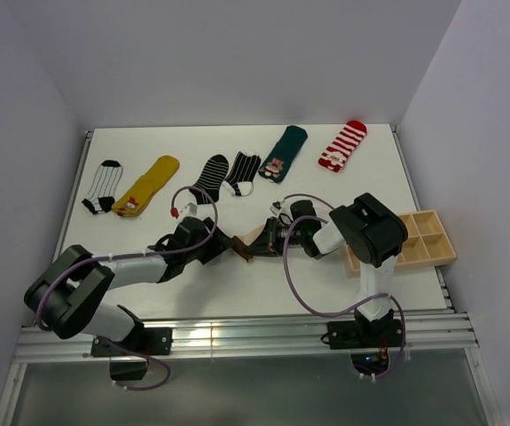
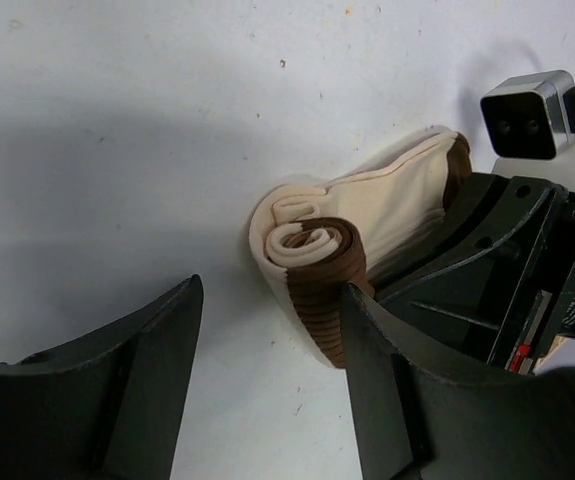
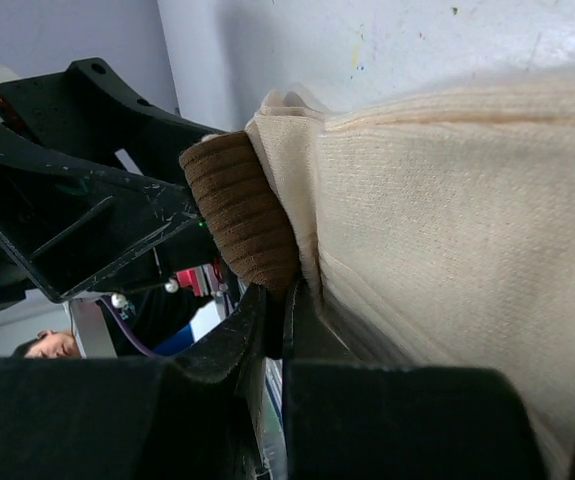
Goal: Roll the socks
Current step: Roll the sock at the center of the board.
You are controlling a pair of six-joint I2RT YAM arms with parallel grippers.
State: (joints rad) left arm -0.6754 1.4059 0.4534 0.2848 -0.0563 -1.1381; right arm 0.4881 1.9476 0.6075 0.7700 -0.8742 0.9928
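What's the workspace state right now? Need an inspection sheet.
Surface: white table, a few small dark specks, no spill seen.
Job's things: cream-and-brown sock partly rolled, brown ribbed band on the coil; six flat socks in a row at the far side.
Clutter: wooden divider tray at the table's right edge.
Claws: left claw open, the roll's end between its fingers; right claw shut at the roll's other end.
Cables: purple cables loop off both arms above the table.
Surroundings: white walls on three sides; metal rail at the near edge.
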